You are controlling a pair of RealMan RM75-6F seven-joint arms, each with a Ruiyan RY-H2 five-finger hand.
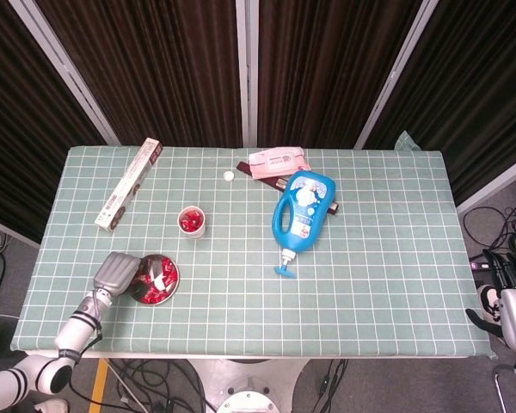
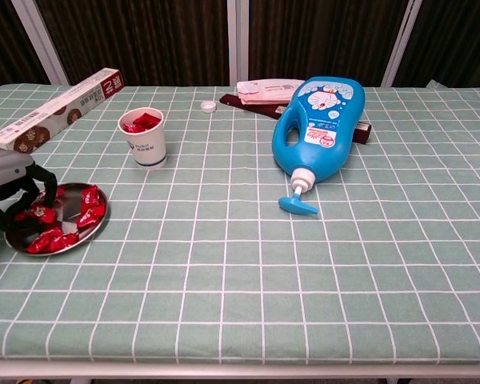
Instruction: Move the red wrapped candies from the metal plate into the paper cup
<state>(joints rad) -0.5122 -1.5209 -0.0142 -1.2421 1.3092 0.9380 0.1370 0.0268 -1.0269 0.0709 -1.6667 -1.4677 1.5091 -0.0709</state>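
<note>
Your left robot hand [image 2: 12,192] hangs over the left side of the metal plate [image 2: 92,228], its dark fingers [image 2: 48,188] curled down among the red wrapped candies [image 2: 86,210]. One candy sits right between the fingertips, but you cannot tell from either view if it is really pinched. The right robot hand [image 1: 509,311] stays off the table edge, far to the right; its fingers cannot be read.

The risk is in the materials. The wrappers look glossy and crinkled, so a candy may slip out when you lift. The plate is thin, shiny and shallow, and it lies on a smooth checked cloth; a sideways push from the fingers may slide it or tip its rim. The curled fingers may also drag a second candy out onto the table [image 2: 240,264].

The paper cup [image 2: 146,138] stands behind the plate, well apart from it, with some red candies already inside. It is light and narrow, so a low approach may knock it over.
</note>
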